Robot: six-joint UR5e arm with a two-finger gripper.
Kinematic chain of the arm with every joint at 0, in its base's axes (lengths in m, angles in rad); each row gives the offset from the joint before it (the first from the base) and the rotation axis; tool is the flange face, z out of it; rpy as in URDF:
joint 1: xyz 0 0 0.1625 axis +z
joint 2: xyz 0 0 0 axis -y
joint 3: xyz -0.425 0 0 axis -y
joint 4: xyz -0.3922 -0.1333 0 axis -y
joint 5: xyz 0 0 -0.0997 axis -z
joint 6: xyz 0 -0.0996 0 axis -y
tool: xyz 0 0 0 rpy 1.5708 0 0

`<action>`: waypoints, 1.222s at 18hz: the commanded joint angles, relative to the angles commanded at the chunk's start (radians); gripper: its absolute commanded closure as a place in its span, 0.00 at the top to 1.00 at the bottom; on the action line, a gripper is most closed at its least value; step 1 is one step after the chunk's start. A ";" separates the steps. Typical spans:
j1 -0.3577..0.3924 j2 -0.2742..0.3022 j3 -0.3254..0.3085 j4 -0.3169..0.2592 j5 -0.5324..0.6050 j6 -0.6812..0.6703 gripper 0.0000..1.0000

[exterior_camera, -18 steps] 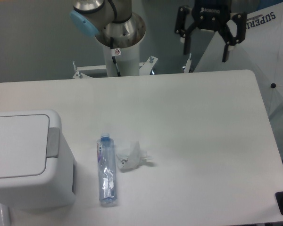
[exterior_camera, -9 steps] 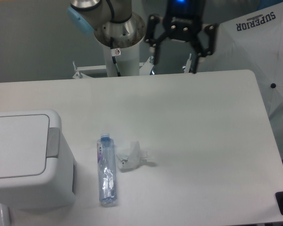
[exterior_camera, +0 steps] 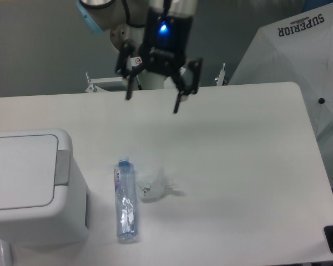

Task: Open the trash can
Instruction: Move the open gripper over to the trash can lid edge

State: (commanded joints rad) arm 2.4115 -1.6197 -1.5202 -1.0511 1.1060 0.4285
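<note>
Swinging leftward since the earlier frames, the gripper (exterior_camera: 152, 104) now hangs over the far edge of the desk (exterior_camera: 238, 166), its black fingers spread wide with nothing between them and a blue light glowing on its body. From the trash can (exterior_camera: 30, 185), a boxy white plastic bin with rounded corners, flat closed lid and grey push tab at the desk's near-left corner, the gripper is well apart. Just right of the bin lies a clear plastic bottle (exterior_camera: 125, 200), beside it a crumpled transparent wrapper (exterior_camera: 156, 185).
</note>
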 joint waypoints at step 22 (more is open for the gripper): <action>-0.106 -0.100 -0.008 0.082 0.006 -0.321 1.00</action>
State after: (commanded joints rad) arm 2.3056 -1.7196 -1.5278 -0.9695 1.1121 0.1074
